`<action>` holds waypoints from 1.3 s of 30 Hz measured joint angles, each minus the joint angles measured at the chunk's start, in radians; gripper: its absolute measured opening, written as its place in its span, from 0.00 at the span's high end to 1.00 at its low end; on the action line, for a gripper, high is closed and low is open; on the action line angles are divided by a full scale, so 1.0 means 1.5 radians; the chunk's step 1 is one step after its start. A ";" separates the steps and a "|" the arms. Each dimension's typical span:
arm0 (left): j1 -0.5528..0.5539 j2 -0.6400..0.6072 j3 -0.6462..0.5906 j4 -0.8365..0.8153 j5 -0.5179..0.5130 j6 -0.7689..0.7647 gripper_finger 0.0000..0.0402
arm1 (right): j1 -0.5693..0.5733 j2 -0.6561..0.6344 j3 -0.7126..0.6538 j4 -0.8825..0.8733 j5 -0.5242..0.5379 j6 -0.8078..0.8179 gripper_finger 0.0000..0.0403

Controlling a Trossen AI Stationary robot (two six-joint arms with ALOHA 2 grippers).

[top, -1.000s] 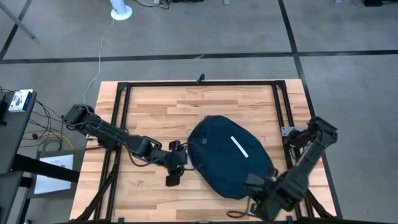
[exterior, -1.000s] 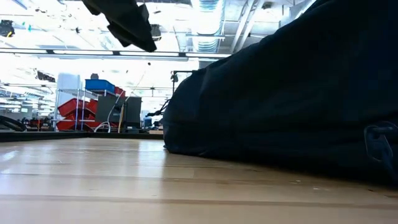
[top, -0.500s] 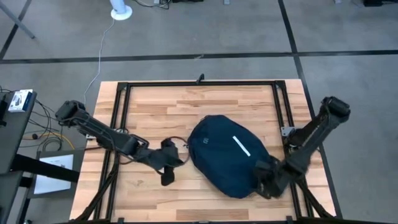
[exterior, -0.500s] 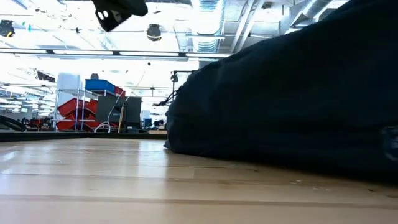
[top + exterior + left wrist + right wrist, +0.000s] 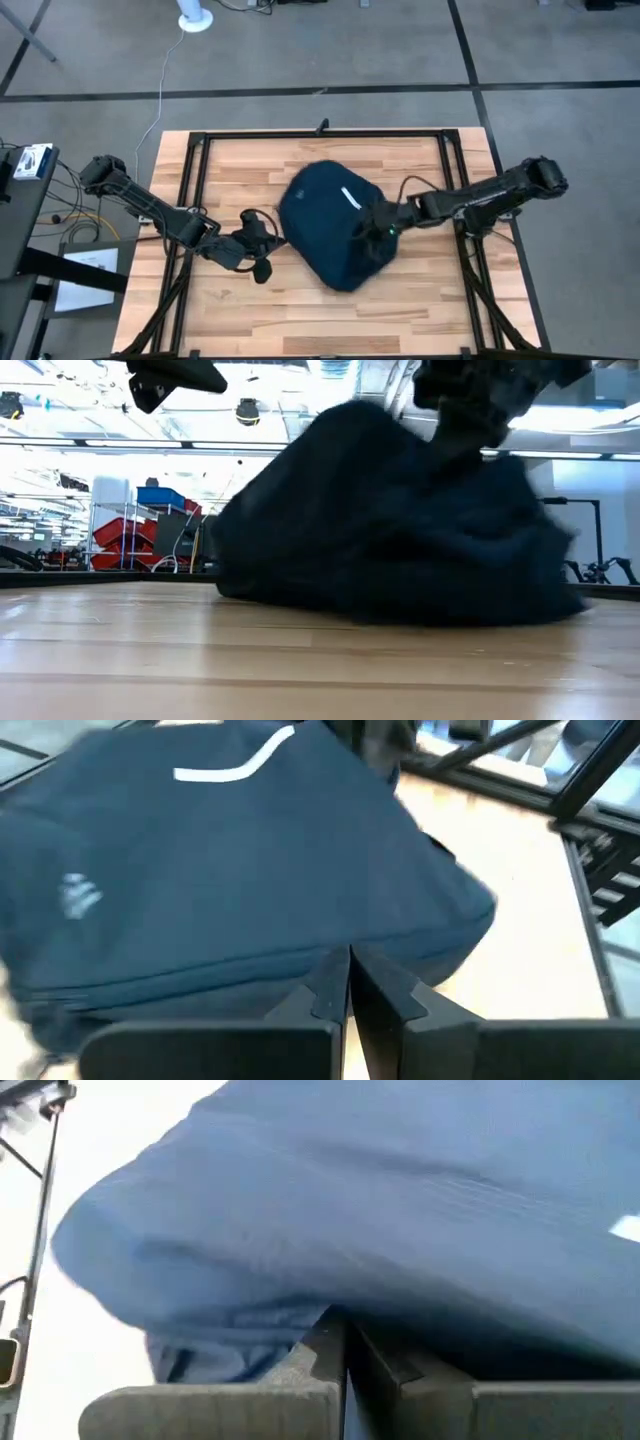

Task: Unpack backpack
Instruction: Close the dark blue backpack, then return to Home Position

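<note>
The dark navy backpack (image 5: 328, 225) lies bunched in the middle of the wooden table, its white stripe (image 5: 348, 197) on top. It also shows in the low view (image 5: 400, 550), the left wrist view (image 5: 230, 860) and the right wrist view (image 5: 400, 1200). My right gripper (image 5: 376, 231) is shut on the backpack's right side. My left gripper (image 5: 266, 243) is shut and hangs just left of the backpack, above the table; its fingers (image 5: 330, 990) point at the backpack's side. My right gripper pinches the backpack's fabric on its right side (image 5: 330, 1295) between its two fingers. It comes from the table's right, slanting down. That side is drawn up into a peak (image 5: 455, 450), and the backpack's underside rests on the table. The fingers hide how many layers are held.
Black metal frame rails run along the table's left (image 5: 188, 200), right (image 5: 458, 190) and far (image 5: 320, 133) sides. Bare wood shows toward the near edge (image 5: 320, 320). A thin cable loop (image 5: 250, 214) sits by my left wrist.
My right gripper has swept from the table's near right corner toward the far edge and the left, taking the backpack's near right end with it. The backpack has slid left and bunched up from a long flat shape. My left gripper has drawn back toward the left edge.
</note>
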 joint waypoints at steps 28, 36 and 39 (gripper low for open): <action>0.298 -0.337 -0.303 0.385 0.398 0.315 1.00 | -0.056 -0.451 -0.255 0.239 -0.067 -0.244 1.00; 0.328 -0.513 -0.354 0.231 0.445 0.276 1.00 | -0.121 -0.611 -0.387 0.271 -0.098 -0.201 1.00; 0.304 -0.600 -0.387 0.230 0.419 0.289 1.00 | -0.119 -0.691 -0.432 0.293 -0.098 -0.205 1.00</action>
